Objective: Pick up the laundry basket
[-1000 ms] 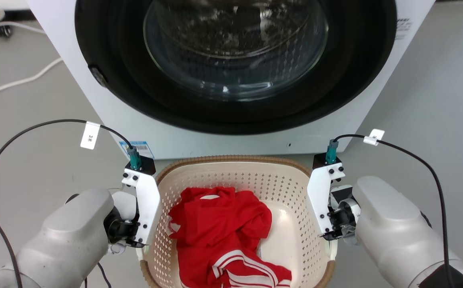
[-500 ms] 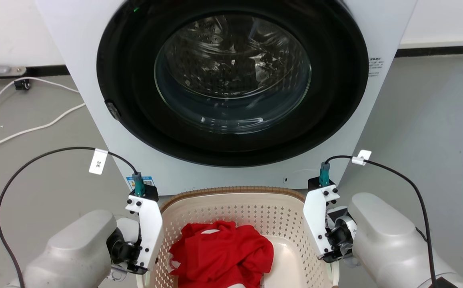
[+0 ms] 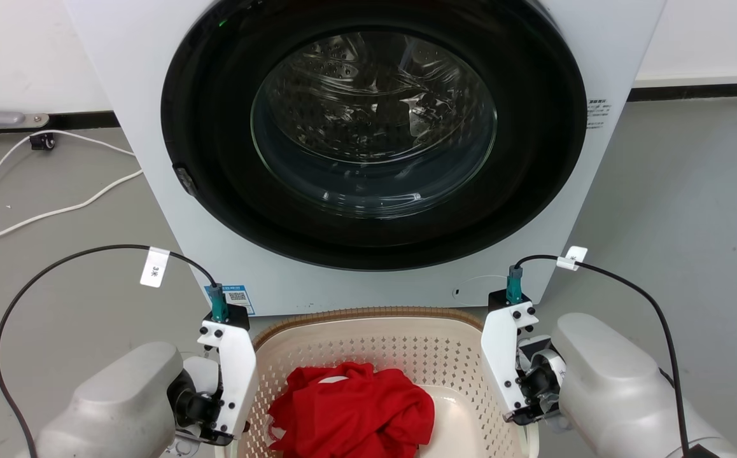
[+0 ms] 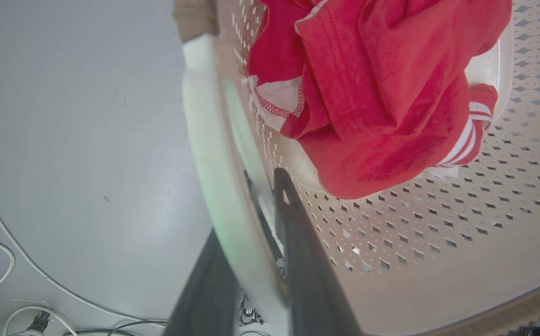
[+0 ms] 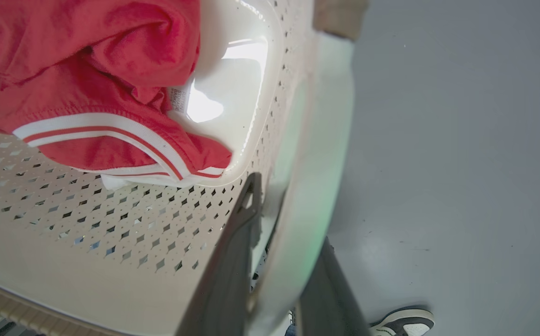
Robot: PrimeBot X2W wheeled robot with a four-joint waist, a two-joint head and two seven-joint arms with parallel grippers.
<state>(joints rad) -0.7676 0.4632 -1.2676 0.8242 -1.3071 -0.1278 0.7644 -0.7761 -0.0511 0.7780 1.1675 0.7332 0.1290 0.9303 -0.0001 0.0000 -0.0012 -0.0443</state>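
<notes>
The cream perforated laundry basket (image 3: 375, 353) with its brown woven-look rim sits low in the head view, just in front of the washing machine. A red garment with white stripes (image 3: 356, 407) lies inside it. In the left wrist view my left gripper (image 4: 251, 210) is shut on the basket's white side handle (image 4: 204, 135), one dark finger inside the wall and one outside. My right gripper (image 5: 288, 219) is likewise shut on the opposite white handle (image 5: 326, 140). Whether the basket's base touches the floor is hidden.
The white washing machine (image 3: 610, 63), its round glass door shut, stands close behind the basket. White cables (image 3: 44, 210) trail over the grey floor at the left. A person's shoe (image 5: 405, 322) is on the floor beside my right arm.
The head camera has tilted up, so the washer, basket and arms sit lower in the picture. Both grippers keep their hold on the handles.
</notes>
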